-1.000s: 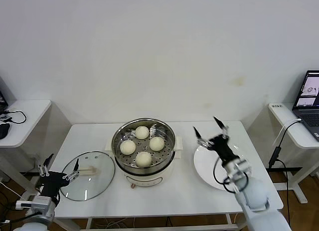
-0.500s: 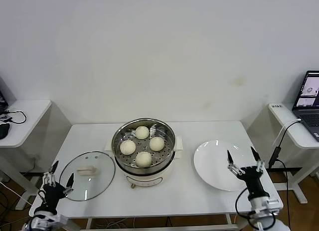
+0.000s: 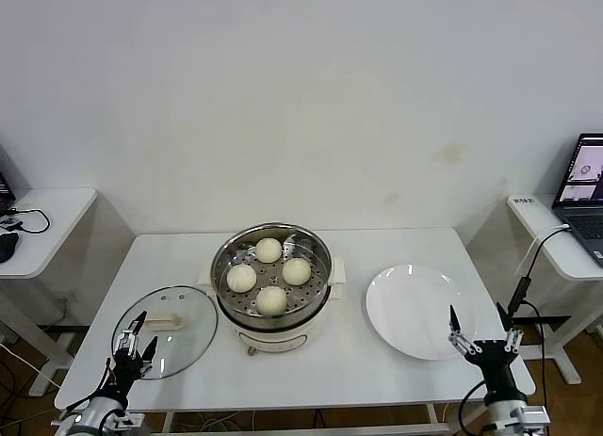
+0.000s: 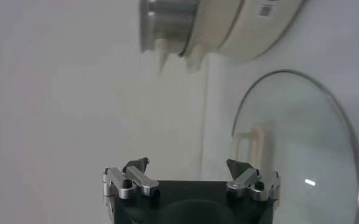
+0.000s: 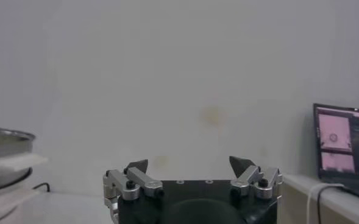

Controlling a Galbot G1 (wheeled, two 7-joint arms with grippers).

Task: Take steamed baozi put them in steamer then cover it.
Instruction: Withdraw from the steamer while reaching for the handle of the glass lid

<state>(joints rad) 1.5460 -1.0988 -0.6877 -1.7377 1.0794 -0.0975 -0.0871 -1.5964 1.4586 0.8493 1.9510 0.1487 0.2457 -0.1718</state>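
A white table (image 3: 377, 370) carries the steamer (image 3: 271, 276) at its centre, uncovered, with four steamed baozi (image 3: 270, 299) sitting on its perforated tray. To its right lies an empty white plate (image 3: 415, 312); to its left the glass cover (image 3: 166, 331) rests flat on the table. A laptop (image 3: 586, 186) stands on a side desk at far right. The left gripper (image 3: 130, 345) hovers at the table's front-left edge beside the cover, fingers spread, holding nothing. The right gripper (image 3: 480, 334) hangs by the front-right corner near the plate, likewise spread and holding nothing.

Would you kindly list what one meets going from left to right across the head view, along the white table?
Left tool, open at the near edge → cover lying flat → steamer holding four steamed baozi → white plate → right tool, open at the near edge.
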